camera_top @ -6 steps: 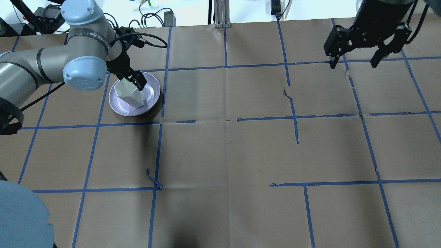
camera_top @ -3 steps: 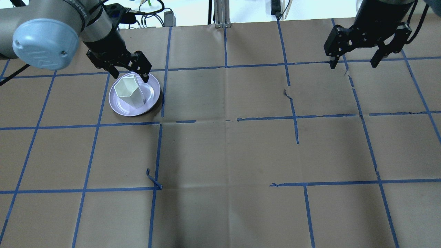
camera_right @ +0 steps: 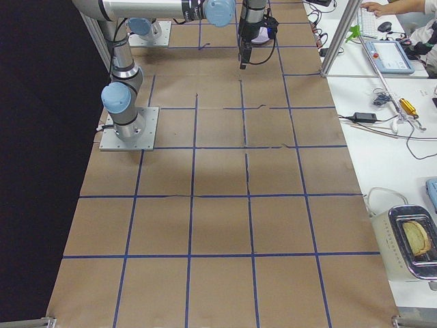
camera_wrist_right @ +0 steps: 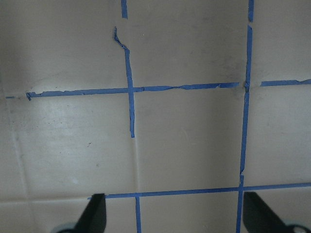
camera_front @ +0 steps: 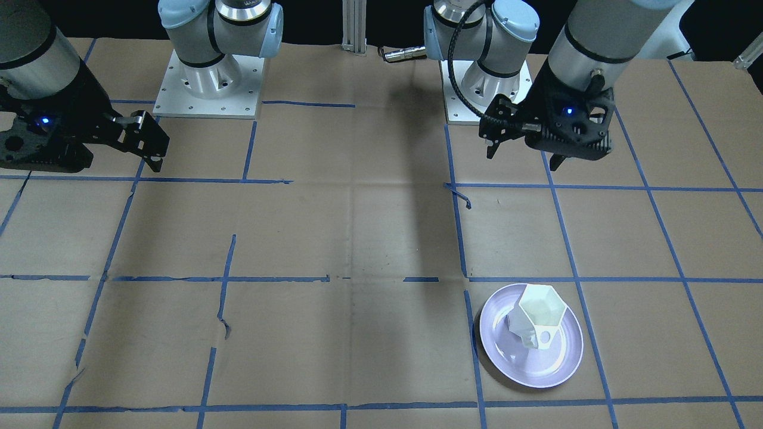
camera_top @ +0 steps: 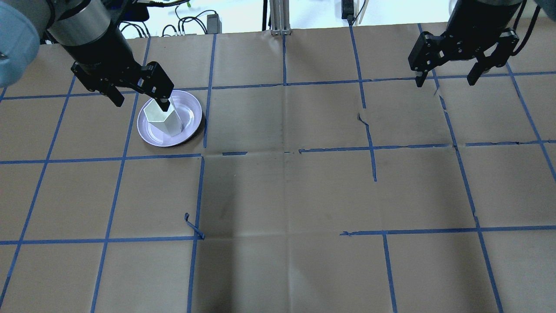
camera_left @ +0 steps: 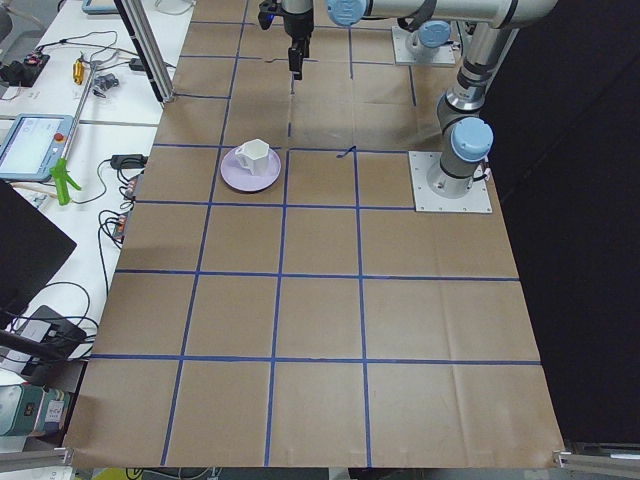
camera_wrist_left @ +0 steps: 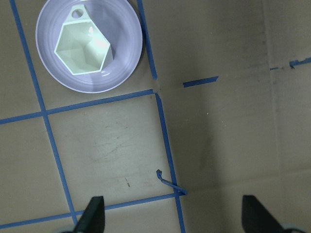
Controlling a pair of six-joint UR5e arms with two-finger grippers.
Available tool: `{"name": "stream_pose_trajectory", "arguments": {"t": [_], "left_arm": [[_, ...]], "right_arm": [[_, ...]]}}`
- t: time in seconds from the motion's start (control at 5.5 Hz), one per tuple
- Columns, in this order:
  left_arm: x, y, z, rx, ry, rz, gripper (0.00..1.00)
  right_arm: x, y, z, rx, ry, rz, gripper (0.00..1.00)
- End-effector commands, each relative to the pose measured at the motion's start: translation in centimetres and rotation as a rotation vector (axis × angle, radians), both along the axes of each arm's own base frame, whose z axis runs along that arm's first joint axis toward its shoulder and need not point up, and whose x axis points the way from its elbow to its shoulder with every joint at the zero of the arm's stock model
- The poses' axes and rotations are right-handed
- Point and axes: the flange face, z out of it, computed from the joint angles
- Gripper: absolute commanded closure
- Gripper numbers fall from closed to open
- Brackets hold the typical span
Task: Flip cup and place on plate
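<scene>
small white faceted cup with a hexagonal rim point(camera_top: 164, 119): stands mouth up on the round glossy pale lavender plate point(camera_top: 191, 114), base near the plate's centre, loop handle at 11 o'clock in the left wrist view. the plate lies at 10 o'clock on the brown paper-covered bench point(camera_top: 286, 195).

left jaws: spread wide, empty, seen over the plate's 10 o'clock edge in the overhead view, raised well clear of the cup.

right jaws: spread, empty, at 2 o'clock, well apart.

judgement: flip and placement appear complete; the step in hand is clearance. the next move calls for no further rise, no sideways sweep near the rim.
</scene>
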Motion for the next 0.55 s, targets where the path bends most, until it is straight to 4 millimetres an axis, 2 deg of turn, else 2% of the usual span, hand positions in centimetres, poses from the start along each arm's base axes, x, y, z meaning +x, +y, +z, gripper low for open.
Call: {"name": "stream_pose_trajectory", "arguments": {"t": [0.0,0.36], "left_arm": [[0.04,-0.44,0.95,-0.070,-0.004,0.049,0.02],[0.14,0.06,1.47,-0.074,-0.007,0.043,0.02]], "right_arm": [[0.00,0.00,0.01,0.000,0.000,0.000,0.00],[0.00,0.00,0.01,0.000,0.000,0.000,0.00]]}}
